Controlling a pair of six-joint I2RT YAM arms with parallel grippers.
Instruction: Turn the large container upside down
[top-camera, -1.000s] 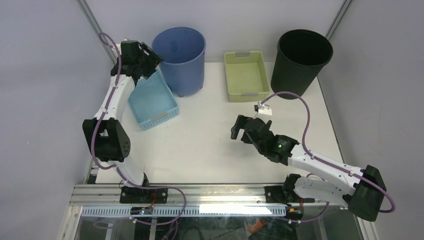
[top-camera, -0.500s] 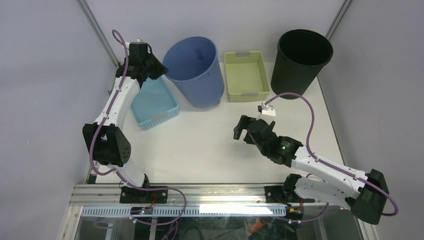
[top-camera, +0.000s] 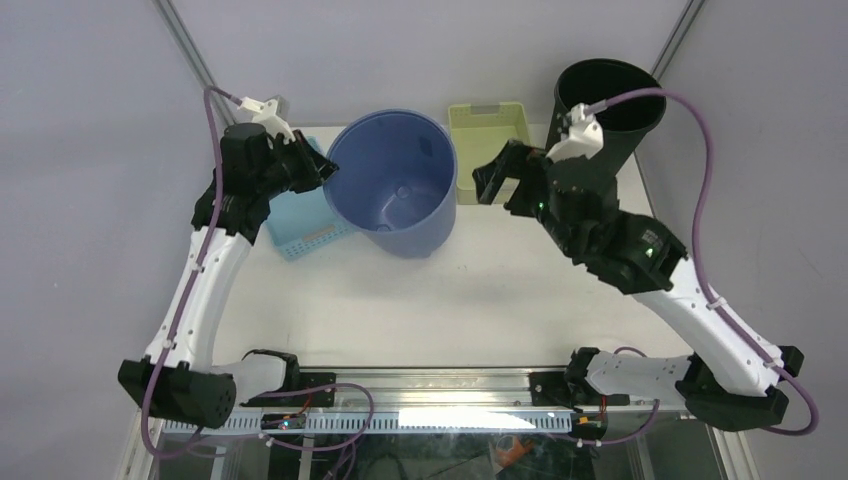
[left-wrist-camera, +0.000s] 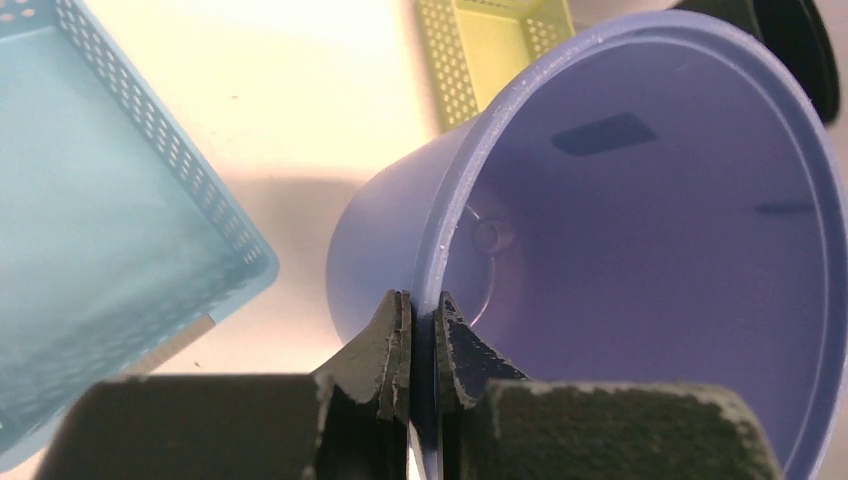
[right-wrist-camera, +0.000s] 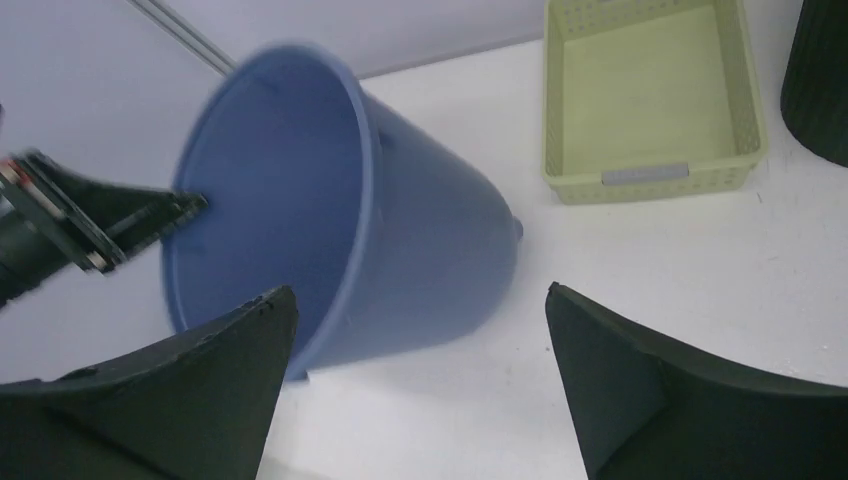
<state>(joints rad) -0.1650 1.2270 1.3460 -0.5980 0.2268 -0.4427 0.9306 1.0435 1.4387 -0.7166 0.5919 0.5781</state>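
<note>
White table (top-camera: 520, 290), walled in pale grey, carries everything. Largest on it is the blue bucket (top-camera: 395, 195), which I take to be the task's container. It stands toward the far side between the two baskets, tipped well off upright with its mouth leaning toward the left arm; whether its base edge rests on the table I cannot tell. A black bin (top-camera: 625, 100) stands upright at the far right corner. The blue basket (top-camera: 310, 232) lies just beside the bucket's rim and the green basket (top-camera: 485, 130) just behind its base. The left pincer (left-wrist-camera: 422, 305) is pinching the bucket's thin rim, one finger inside, one outside. The right pincer (right-wrist-camera: 418, 290) is spread wide, empty, facing the bucket's outer wall. To finish well, I judge the left arm should roll the rim over toward bare table, clear of the blue basket. That single pinch may twist or slip, so the right pincer could steady the wall.
</note>
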